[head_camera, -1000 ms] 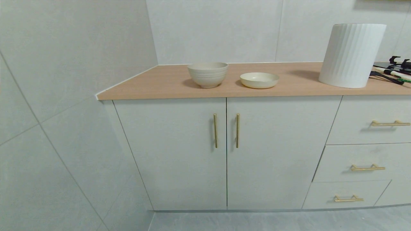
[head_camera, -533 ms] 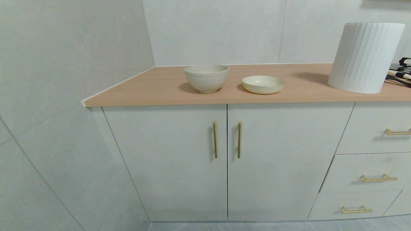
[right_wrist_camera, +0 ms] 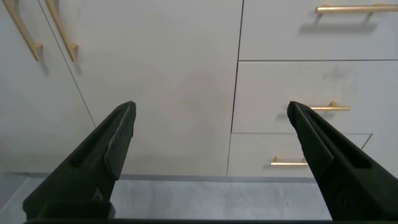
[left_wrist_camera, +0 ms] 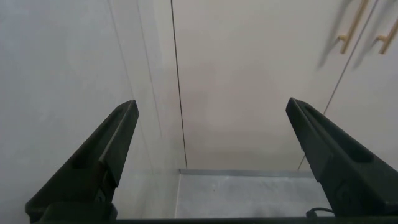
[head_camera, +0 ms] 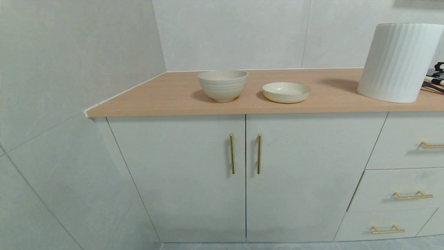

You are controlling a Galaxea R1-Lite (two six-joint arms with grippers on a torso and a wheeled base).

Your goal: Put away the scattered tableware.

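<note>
A deep ribbed beige bowl (head_camera: 223,85) stands on the wooden countertop (head_camera: 166,95), and a shallow cream dish (head_camera: 286,92) lies just to its right. Below them is a white cabinet with two shut doors and gold handles (head_camera: 232,153) (head_camera: 259,153). My left gripper (left_wrist_camera: 211,115) is open and empty, held low in front of the cabinet's left end near the floor. My right gripper (right_wrist_camera: 211,115) is also open and empty, low before the cabinet, facing the drawer fronts (right_wrist_camera: 311,93).
A tall white ribbed container (head_camera: 402,62) stands on the counter at the right, with dark utensils (head_camera: 435,78) behind it. Three drawers with gold handles (head_camera: 412,196) sit right of the doors. Tiled walls close in the left side and back.
The whole head picture has shifted: the cabinet and counter appear larger and lower, so the camera has come closer. The bowl and dish stay where they were on the counter.
</note>
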